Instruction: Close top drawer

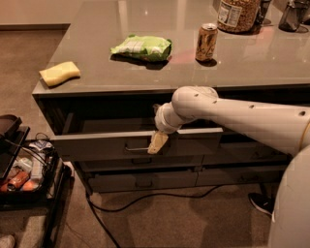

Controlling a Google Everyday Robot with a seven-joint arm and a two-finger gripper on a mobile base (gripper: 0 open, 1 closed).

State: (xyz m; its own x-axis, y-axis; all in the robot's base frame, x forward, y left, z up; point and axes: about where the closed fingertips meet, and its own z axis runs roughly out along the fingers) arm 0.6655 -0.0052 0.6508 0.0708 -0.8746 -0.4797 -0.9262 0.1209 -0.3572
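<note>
The top drawer (101,144) stands pulled out from under the grey counter (145,72), its flat front panel facing me and its lighter side wall showing on the left. A small silver bar handle (138,148) sits at the panel's centre. My gripper (157,143) hangs from the white arm over the drawer's front edge, just right of the handle, its pale fingers against the front panel. The inside of the drawer is dark.
On the counter lie a yellow sponge (59,73), a green snack bag (142,47), a soda can (207,42) and a large jar (237,14). Slimmer drawer fronts (140,179) sit below. A black cart with items (22,172) stands at the left; a cable (145,198) runs across the floor.
</note>
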